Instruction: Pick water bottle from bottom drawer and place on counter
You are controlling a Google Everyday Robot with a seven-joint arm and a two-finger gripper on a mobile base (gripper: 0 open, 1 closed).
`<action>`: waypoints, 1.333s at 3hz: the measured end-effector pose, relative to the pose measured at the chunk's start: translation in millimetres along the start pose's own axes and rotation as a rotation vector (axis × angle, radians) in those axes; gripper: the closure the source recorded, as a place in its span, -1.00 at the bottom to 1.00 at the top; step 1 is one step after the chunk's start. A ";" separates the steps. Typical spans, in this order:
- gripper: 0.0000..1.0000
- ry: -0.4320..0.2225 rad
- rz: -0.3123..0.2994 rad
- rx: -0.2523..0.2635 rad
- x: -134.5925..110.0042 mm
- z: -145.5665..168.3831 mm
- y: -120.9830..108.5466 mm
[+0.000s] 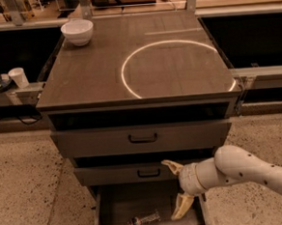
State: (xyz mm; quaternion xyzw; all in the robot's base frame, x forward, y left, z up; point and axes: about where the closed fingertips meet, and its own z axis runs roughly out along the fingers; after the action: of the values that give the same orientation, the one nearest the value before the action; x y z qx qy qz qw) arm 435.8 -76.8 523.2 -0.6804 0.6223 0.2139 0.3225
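Note:
The water bottle (141,221) lies on its side on the dark floor of the open bottom drawer (113,203), near the drawer's front. My gripper (176,188) hangs over the drawer's right part, to the right of and a little above the bottle. Its two tan fingers (182,206) are spread apart and hold nothing. The counter (94,71) with its bright white ring mark is above the drawers.
A white bowl (77,31) stands at the counter's back left corner. A small white paper cup (18,77) sits on a ledge to the left. Two wider drawers with black handles (143,138) are partly pulled out above the bottom drawer. Speckled floor lies on both sides.

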 end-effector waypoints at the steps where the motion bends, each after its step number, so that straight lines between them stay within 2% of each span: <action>1: -1.00 -0.202 -0.005 -0.079 45.4 32.3 -5.1; 2: -1.00 -0.287 0.036 -0.177 98.1 95.2 32.8; 3: -1.00 -0.367 0.069 -0.234 133.0 147.7 67.7; 4: -1.00 -0.407 0.096 -0.262 138.7 171.8 87.2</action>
State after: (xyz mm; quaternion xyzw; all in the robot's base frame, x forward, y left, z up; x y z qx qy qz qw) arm 387.4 -55.5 291.8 -0.6291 0.5432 0.4404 0.3395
